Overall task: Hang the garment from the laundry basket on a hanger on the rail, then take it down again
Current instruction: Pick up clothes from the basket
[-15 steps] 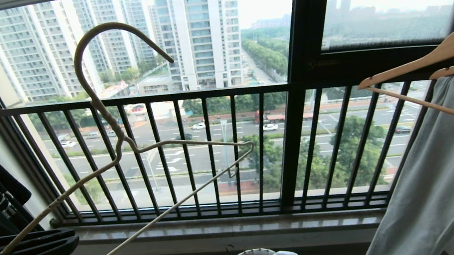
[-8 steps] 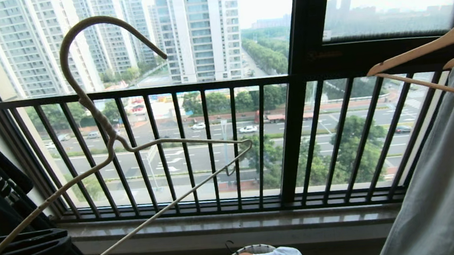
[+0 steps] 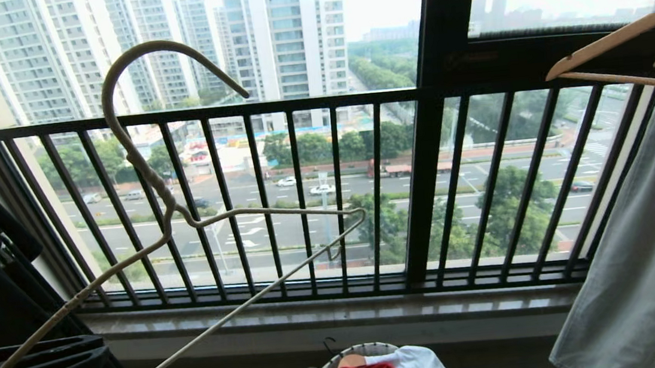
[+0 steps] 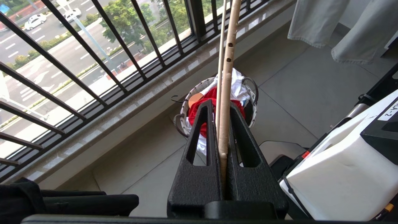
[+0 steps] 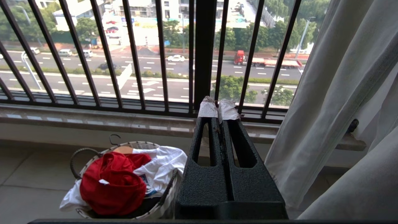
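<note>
The left gripper [image 4: 222,124] is clenched on one shoulder end of the hanger [image 3: 258,211], and holds it up in front of the window railing [image 3: 308,105], with the hook above the railing's top bar. The right gripper [image 5: 220,113] is closed on nothing; it points toward the railing, above and beside the laundry basket [image 5: 77,155].

The laundry basket stands on the floor just below the window sill [image 3: 340,318]. The garment [image 5: 112,183] lies crumpled on top of it, next to some white cloth [image 5: 164,163].

I judge that the step in hand is to come down to the basket and take the red shirt. To do it well, the free gripper should pinch the red cloth only, near the neck label if possible, so the white cloth stays in the basket. The hanger should stay high and away from the railing bars, because its hook could catch there.

The clothes rail is in no view. The lettering on the shirt is folded away. How much of the shirt is buried under the white cloth I cannot tell.
</note>
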`<state>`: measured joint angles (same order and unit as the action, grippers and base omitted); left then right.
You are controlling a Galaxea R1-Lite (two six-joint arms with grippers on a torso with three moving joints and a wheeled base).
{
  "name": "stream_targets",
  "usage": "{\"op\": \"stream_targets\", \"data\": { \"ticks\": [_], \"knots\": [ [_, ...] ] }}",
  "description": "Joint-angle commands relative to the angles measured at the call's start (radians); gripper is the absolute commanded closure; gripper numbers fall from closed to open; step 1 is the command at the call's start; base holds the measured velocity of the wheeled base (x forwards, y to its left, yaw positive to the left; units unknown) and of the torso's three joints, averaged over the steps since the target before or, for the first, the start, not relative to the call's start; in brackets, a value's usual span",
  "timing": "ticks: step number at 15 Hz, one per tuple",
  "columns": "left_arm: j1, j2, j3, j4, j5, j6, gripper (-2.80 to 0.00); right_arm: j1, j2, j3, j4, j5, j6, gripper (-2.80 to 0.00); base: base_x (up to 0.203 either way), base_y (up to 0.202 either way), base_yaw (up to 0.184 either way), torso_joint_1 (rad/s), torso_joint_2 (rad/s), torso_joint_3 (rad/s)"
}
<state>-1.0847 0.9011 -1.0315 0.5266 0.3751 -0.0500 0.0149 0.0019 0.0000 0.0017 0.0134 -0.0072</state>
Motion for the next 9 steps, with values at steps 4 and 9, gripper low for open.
{"op": "stream_targets", "data": {
  "ticks": [4, 9],
  "knots": [
    [0.0, 0.007, 0.008, 0.003, 0.002, -0.001, 0.0, 0.0, 0.0, 0.0, 0.0, 0.0, 0.0, 0.0, 0.0, 0.0, 0.0, -0.232, 0.54, 0.313],
    [-0.001, 0.007, 0.007, 0.001, 0.001, -0.001, 0.0, 0.0, 0.001, 0.0, 0.0, 0.0, 0.0, 0.0, 0.0, 0.0, 0.0, -0.213, 0.53, 0.309]
  ]
}}
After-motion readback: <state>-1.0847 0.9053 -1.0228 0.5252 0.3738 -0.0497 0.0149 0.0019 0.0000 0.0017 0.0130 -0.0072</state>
